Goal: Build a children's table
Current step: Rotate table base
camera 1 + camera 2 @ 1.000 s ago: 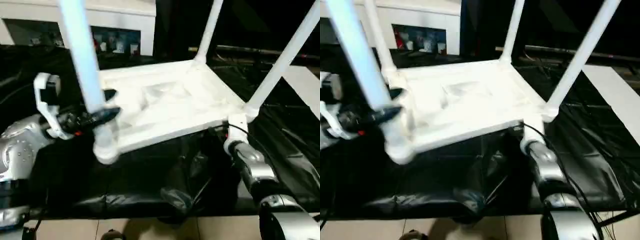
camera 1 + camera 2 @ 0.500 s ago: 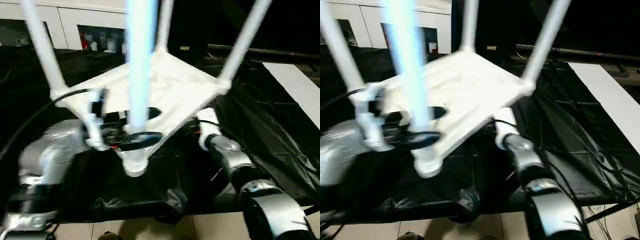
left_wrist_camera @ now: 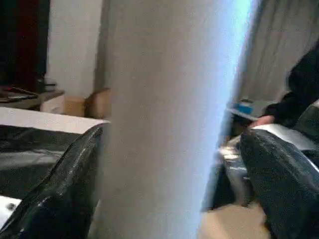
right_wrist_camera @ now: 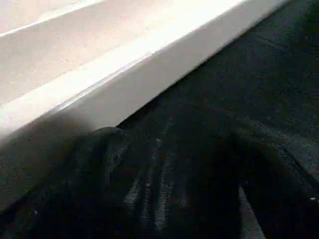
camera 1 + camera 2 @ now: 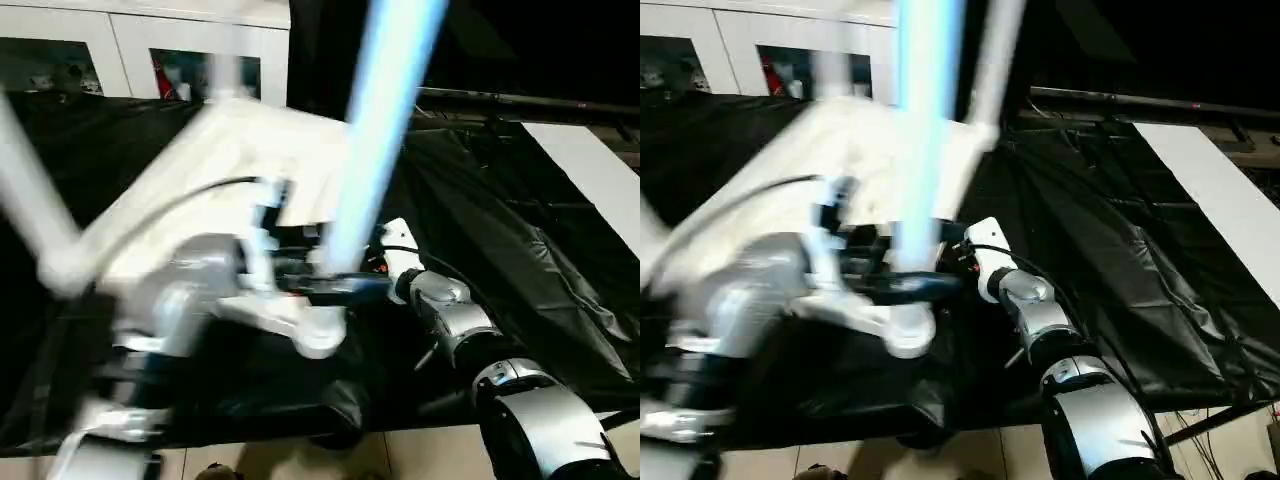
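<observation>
The left gripper has its two black fingers set wide on either side of a leg of the children's table, one finger on each flank of the white tube, so it is clamped around that leg close to where the tube enters its round corner socket. The right gripper sits at the long edge of the tabletop; its fingers stand apart, and the pictures do not show whether they bear on the plastic or merely sit beside it.

The tabletop is upside down and flat on the black sheet, legs pointing up and away from the sheet, with the held leg nearest the camera and the white cabinet beyond it. The whole table is smeared with motion blur.

Judging by its look, the table is hollow moulded plastic: light, fairly stiff in the ribbed top, but smooth and likely slippery on the tapered tubes. A long leg acts as a lever, so gripping high on it would probably flex the socket joint or twist the leg loose. The safer hold is low on the leg, just beside the socket, with the other gripper supporting the tabletop rim near a corner rather than mid-span, where the thin edge may bow.
</observation>
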Robot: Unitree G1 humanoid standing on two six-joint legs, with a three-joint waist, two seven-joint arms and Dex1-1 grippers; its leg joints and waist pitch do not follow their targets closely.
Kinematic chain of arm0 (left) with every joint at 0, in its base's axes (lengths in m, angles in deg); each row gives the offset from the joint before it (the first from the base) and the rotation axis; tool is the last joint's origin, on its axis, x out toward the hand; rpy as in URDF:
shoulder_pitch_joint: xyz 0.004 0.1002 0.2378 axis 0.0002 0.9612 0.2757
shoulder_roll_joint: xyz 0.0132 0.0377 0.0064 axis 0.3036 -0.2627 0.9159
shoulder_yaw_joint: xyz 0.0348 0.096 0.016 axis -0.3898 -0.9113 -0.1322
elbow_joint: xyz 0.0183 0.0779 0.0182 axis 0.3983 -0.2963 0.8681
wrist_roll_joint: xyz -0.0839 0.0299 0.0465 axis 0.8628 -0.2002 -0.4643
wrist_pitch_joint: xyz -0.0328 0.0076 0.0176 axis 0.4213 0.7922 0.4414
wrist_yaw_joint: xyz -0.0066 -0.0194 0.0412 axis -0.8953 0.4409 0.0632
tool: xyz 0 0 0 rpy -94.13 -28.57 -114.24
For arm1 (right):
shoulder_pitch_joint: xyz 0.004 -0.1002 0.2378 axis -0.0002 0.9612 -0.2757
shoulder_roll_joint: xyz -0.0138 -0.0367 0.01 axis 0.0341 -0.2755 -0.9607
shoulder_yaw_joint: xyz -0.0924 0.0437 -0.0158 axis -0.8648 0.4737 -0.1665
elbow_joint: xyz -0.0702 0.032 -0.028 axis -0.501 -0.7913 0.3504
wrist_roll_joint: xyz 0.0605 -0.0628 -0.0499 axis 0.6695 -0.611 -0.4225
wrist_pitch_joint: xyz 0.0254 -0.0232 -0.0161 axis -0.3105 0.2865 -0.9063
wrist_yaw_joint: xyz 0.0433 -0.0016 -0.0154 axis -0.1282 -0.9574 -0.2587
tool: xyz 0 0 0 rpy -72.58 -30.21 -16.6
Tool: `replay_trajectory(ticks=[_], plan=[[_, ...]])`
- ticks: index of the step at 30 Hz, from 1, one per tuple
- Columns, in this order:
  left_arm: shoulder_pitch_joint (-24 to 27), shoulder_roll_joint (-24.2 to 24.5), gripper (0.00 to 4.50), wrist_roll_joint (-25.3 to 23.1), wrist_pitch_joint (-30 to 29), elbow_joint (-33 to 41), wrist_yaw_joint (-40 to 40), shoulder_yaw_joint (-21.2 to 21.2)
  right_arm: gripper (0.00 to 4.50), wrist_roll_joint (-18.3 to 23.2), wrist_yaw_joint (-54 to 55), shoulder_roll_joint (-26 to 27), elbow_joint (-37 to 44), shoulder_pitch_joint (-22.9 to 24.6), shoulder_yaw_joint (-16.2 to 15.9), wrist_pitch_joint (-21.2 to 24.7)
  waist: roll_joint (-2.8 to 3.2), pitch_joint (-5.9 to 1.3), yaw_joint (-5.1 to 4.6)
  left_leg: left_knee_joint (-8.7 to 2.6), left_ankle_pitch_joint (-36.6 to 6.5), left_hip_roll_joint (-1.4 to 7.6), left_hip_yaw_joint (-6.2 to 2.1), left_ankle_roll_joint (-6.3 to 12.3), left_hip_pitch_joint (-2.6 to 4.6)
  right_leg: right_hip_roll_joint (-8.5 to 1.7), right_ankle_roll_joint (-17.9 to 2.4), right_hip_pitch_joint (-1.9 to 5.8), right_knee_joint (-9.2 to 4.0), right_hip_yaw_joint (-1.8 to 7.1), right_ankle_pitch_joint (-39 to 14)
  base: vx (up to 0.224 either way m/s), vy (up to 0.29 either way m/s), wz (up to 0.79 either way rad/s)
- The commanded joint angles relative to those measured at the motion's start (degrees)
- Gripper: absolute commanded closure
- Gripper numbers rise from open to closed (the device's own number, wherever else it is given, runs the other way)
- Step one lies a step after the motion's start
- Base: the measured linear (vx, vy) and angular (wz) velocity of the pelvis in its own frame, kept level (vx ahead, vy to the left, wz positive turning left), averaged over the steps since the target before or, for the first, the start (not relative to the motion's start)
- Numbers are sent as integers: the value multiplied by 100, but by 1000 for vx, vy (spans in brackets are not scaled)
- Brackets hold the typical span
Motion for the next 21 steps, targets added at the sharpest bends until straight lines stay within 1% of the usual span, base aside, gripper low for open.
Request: replay_trajectory(ticks=[1, 2, 3, 4, 5, 7, 8, 9, 10, 11, 12, 13, 14, 16, 19, 21], plan=[[-160, -157, 7, -251, 196, -190, -219, -199, 59, 2, -359, 195, 0, -93, -174, -163, 123, -417, 51, -364, -1240, 95, -43, -75, 125, -338, -1271, 289, -431, 164, -437, 0, 0, 0], [-191, -183, 7, -326, 302, -265, -246, -202, 59, -8, -384, 188, 1, -94, -197, -160, 136, -421, 52, -359, -1195, 91, -46, -60, 122, -337, -1288, 291, -426, 163, -385, 0, 0, 0], [-241, -193, 7, -472, 416, -394, -355, -202, 59, -43, -280, 162, -22, -107, -206, -174, 130, -426, 54, -357, -1155, 95, -43, -51, 125, -339, -1304, 292, -422, 162, -317, 0, 0, 0], [-273, -195, 7, -561, 474, -469, -435, -202, 59, -51, -204, 145, -39, -118, -191, -176, 141, -428, 55, -356, -1091, 95, -41, -28, 130, -329, -1342, 284, -409, 159, -177, 0, 0, 0], [-304, -200, 7, -651, 571, -561, -531, -188, 59, -56, -103, 121, -57, -134, -164, -172, 137, -431, 64, -357, -1049, 98, -46, -6, 128, -330, -1369, 294, -399, 153, -98, 0, 0, 0], [-375, -182, 7, -839, 739, -767, -767, -157, 59, -73, 76, 54, -89, -164, -100, -196, 142, -431, 71, -353, -1055, 94, -42, -10, 136, -328, -1385, 291, -394, 152, -54, 0, 0, 0], [-450, -137, 7, -1031, 877, -981, -1032, -107, 59, -65, 253, -32, -107, -193, -17, -219, 118, -426, 70, -353, -1098, 96, -35, -4, 139, -328, -1378, 285, -408, 155, -111, 0, 0, 0], [-478, -122, 7, -1101, 946, -1072, -1117, -84, 59, -63, 316, -67, -112, -205, 24, -226, 128, -429, 79, -354, -1104, 96, -42, -11, 139, -333, -1368, 289, -403, 154, -137, 0, 0, 0], [-495, -81, 7, -1175, 1006, -1141, -1173, -79, 59, -53, 368, -105, -113, -216, 65, -235, 125, -427, 85, -354, -1144, 95, -41, -24, 147, -334, -1342, 282, -411, 153, -229, 0, 0, 0], [-493, -8, 7, -1278, 1087, -1187, -1223, -89, 59, -27, 391, -154, -102, -223, 115, -235, 106, -421, 89, -355, -1188, 90, -41, -36, 140, -334, -1286, 286, -426, 156, -350, 0, 0, 0], [-494, 11, 7, -1315, 1122, -1207, -1235, -92, 59, -21, 390, -167, -99, -225, 131, -236, 111, -421, 90, -355, -1192, 92, -44, -38, 139, -340, -1269, 286, -422, 158, -390, 0, 0, 0], [-473, 100, 7, -1388, 1184, -1245, -1256, -68, 59, 2, 384, -236, -75, -227, 181, -232, 89, -424, 94, -353, -1166, 95, -40, -37, 143, -336, -1244, 278, -427, 153, -419, 0, 0, 0], [-440, 179, 7, -1418, 1194, -1253, -1255, -36, 59, 19, 380, -294, -49, -223, 209, -229, 82, -423, 101, -351, -1135, 96, -38, -30, 138, -338, -1246, 277, -420, 153, -408, 0, 0, 0], [-331, 395, 7, -1487, 1205, -1254, -1198, 36, 59, 76, 351, -416, 40, -194, 260, -232, 91, -428, 110, -348, -1056, 94, -40, -21, 127, -340, -1252, 280, -398, 150, -331, 0, 0, 0], [-123, 725, 7, -1584, 1158, -1180, -1087, 27, 59, 121, 293, -514, 220, -111, 280, -245, 62, -430, 97, -342, -972, 92, -33, 28, 122, -334, -1239, 279, -388, 149, -253, 0, 0, 0], [-11, 888, 7, -1661, 1136, -1109, -984, -50, 59, 133, 244, -552, 312, -63, 277, -249, 85, -430, 113, -341, -964, 100, -28, 36, 142, -335, -1242, 257, -389, 148, -275, 0, 0, 0]])
